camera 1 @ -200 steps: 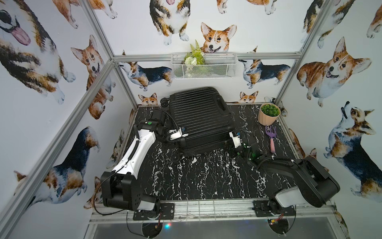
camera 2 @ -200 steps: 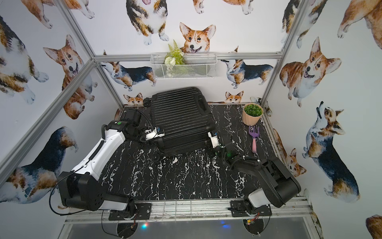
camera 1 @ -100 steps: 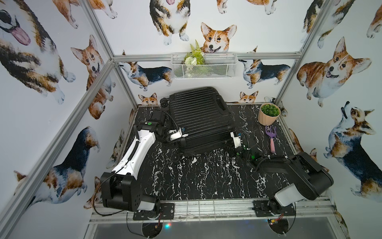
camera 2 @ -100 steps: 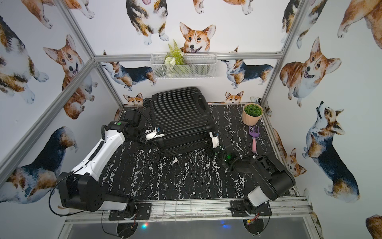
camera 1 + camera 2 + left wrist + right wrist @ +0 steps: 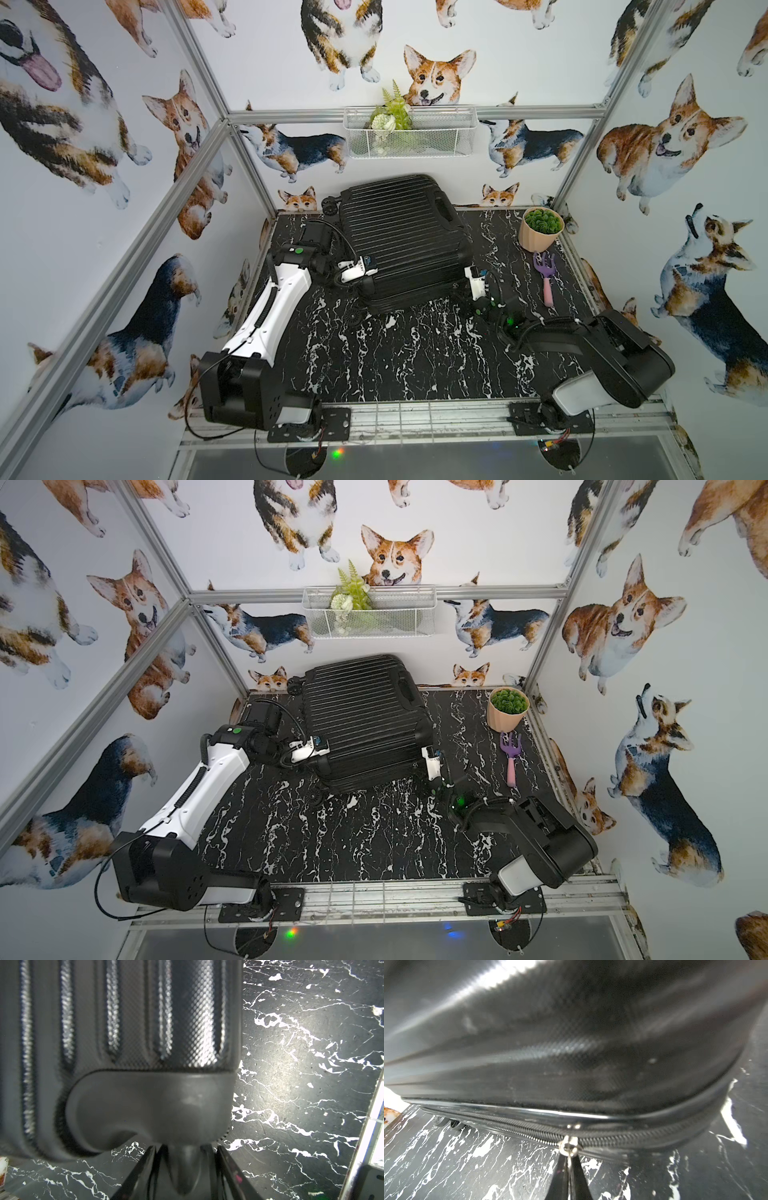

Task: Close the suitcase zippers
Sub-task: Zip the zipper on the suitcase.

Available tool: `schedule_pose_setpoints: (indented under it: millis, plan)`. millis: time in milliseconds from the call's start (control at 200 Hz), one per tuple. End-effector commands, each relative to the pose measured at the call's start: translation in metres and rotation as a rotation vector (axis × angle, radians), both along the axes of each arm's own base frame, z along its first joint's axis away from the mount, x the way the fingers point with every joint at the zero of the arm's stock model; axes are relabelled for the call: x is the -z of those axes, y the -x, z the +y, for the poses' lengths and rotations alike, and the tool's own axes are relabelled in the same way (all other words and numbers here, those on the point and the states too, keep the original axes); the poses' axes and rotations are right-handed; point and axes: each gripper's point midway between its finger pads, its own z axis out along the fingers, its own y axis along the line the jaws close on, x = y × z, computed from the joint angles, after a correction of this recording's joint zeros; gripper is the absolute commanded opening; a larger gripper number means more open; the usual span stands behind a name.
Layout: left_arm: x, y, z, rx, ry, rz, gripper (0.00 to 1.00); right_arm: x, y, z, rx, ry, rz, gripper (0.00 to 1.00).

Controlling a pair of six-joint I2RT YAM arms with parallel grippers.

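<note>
The black ribbed suitcase lies flat with its two halves together at the back of the marble table. My left gripper sits at its front left corner, jaws shut on the dark stem under the rounded wheel housing. My right gripper is at the front right corner, fingers pinched together on the pull tab of the silver zipper slider. The zipper band runs along the seam; its teeth look meshed on both sides of the slider.
A peach pot with a green plant and a purple hand fork lie to the right of the suitcase. A suitcase wheel rests on the table at the front. A wire basket hangs on the back wall.
My right gripper's fingers have closed onto the zipper pull, and the right arm's elbow has shifted slightly. The left arm's elbow has also shifted slightly; the suitcase has not moved.
</note>
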Motion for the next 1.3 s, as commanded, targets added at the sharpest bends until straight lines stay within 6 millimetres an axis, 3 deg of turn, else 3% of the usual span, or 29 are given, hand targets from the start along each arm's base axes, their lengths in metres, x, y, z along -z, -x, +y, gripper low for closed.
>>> schedule_pose_setpoints:
  millis: [0, 175, 525, 826, 1291]
  plan:
    - [-0.004, 0.0, 0.0, -0.026, 0.006, -0.016, 0.49, -0.005, 0.001, -0.005, 0.011, 0.036, -0.031, 0.0]
    - [-0.01, -0.003, -0.003, -0.051, 0.028, -0.036, 0.47, -0.003, 0.01, -0.005, -0.032, 0.091, -0.014, 0.0]
    - [-0.004, 0.004, -0.02, -0.105, 0.028, -0.005, 0.42, 0.004, 0.023, 0.015, -0.115, 0.199, -0.018, 0.0]
    - [0.0, 0.0, -0.03, -0.241, 0.022, 0.047, 0.35, 0.0, 0.031, 0.031, -0.167, 0.22, -0.028, 0.0]
    - [-0.004, 0.013, -0.05, -0.265, 0.062, 0.046, 0.34, -0.008, 0.039, 0.058, -0.228, 0.241, -0.049, 0.0]
